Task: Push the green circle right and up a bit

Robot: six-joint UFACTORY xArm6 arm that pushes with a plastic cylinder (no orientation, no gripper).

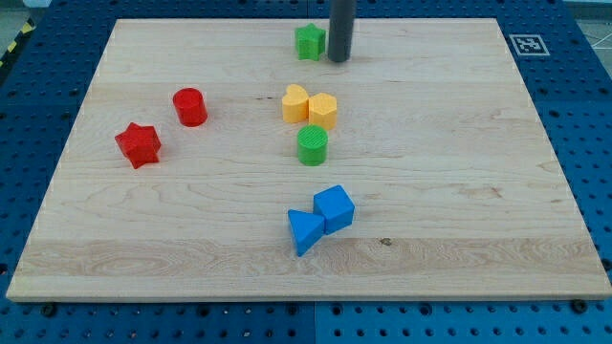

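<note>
The green circle (312, 145) is a short green cylinder near the board's middle, just below the yellow hexagon (322, 111). My tip (339, 59) is near the view's top, just right of the green star (309, 42), and well above the green circle. The rod comes down from the view's top edge. The tip touches no block that I can tell.
A yellow heart (295, 102) touches the yellow hexagon on its left. A red cylinder (189, 106) and a red star (139, 144) lie at the left. A blue cube (334, 208) and a blue triangle (304, 231) sit together below the middle. The wooden board (478, 191) lies on a blue pegboard.
</note>
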